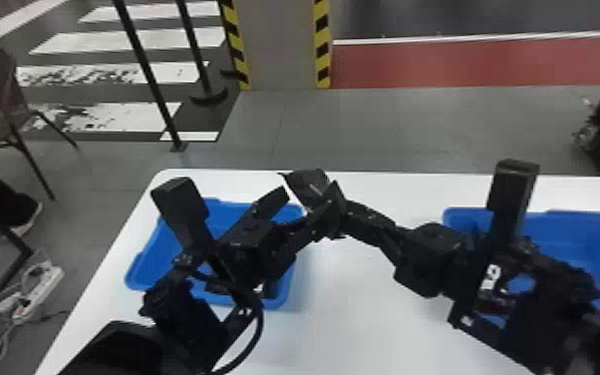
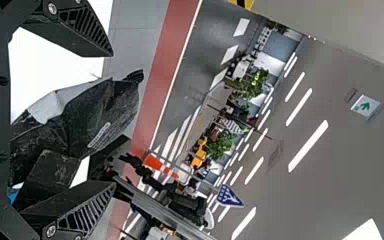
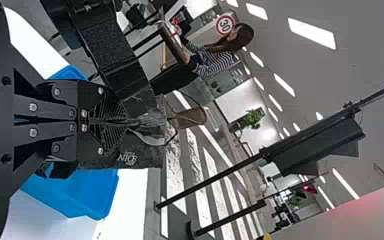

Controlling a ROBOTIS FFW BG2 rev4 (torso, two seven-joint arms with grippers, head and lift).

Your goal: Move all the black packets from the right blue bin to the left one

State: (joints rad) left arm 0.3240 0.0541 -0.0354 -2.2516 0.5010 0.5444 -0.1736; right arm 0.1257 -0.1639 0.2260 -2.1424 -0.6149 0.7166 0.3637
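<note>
Right arm (image 1: 528,319) lies nearest the head camera; my right end effector (image 3: 127,121) is clamped on the black packet (image 2: 102,110), whose free part points about eleven o'clock, between the parted fingers of my left end effector (image 2: 112,119), which should probably close next.

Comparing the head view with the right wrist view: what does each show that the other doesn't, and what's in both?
Head view: the right blue bin and the red floor strip.

Right wrist view: a round red-rimmed sign and a leafy plant in the background.

Both: the left blue bin, the white table, the crosswalk stripes, and a black packet at the right gripper's jaws, which are shut on it.
</note>
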